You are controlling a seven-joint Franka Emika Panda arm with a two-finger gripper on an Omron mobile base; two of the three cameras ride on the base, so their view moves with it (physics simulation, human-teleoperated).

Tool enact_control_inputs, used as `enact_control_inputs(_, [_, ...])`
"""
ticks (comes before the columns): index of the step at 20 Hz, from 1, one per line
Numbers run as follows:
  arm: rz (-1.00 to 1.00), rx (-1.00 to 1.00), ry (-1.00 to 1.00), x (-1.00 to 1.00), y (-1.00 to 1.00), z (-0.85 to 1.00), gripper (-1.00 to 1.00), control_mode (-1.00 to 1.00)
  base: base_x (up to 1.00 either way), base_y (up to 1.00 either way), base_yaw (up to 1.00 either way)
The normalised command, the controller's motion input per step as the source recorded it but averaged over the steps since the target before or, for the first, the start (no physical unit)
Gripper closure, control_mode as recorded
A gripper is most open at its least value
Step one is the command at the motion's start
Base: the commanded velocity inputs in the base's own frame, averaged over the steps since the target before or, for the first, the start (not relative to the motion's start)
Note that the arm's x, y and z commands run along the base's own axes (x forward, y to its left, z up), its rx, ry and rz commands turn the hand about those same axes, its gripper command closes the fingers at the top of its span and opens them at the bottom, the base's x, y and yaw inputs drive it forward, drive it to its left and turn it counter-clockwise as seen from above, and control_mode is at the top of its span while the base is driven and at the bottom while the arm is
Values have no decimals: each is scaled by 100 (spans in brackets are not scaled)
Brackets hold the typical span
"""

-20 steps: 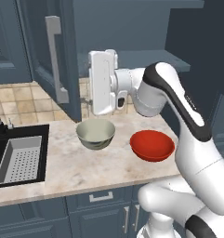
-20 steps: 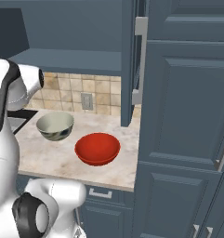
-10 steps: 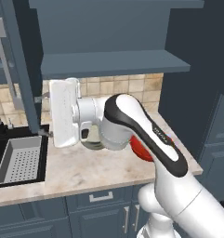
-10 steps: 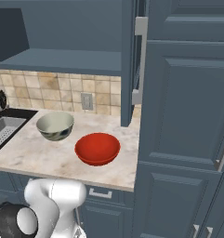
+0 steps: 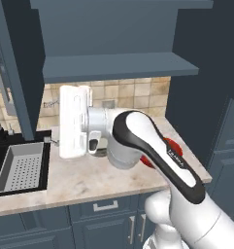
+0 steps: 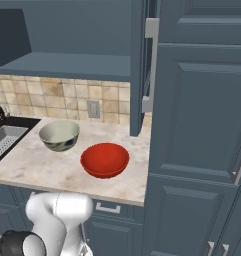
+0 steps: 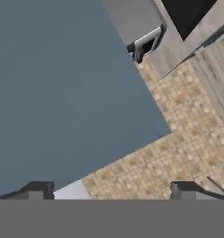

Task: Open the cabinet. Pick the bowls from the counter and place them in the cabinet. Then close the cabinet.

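Gripper [image 7: 111,190] jaws stand wide apart with nothing between them; its two dark fingertips [image 7: 36,189] face a blue-grey cabinet door panel and the tan tiled backsplash [image 7: 187,139], seen rolled in the hand view. One white arm [image 5: 152,155] reaches across the counter [image 5: 84,180] toward the left, its hand held above the worktop beside the black sink [image 5: 19,168]. One cabinet [image 6: 77,45] stands open: both doors are swung out, one at each side, the right one edge-on with its long silver bar handle [image 6: 151,65] showing, and one inner shelf [image 5: 118,65] lies bare. Two bowls rest on the counter below it, near each other but apart: one cream-white bowl [image 6: 59,135] nearer the sink, one red bowl [image 6: 105,160] nearer the tall cupboard [image 6: 202,125]. One wall outlet [image 6: 94,108] sits in the backsplash behind them.
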Motion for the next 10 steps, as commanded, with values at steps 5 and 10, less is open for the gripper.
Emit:
enact_control_inputs(5, [-15,0,10,-41,-100,5,-100,-100,0,0,0])
enact_control_inputs(10, [-19,-12,13,-33,-84,0,-100,-100,0,0,0])
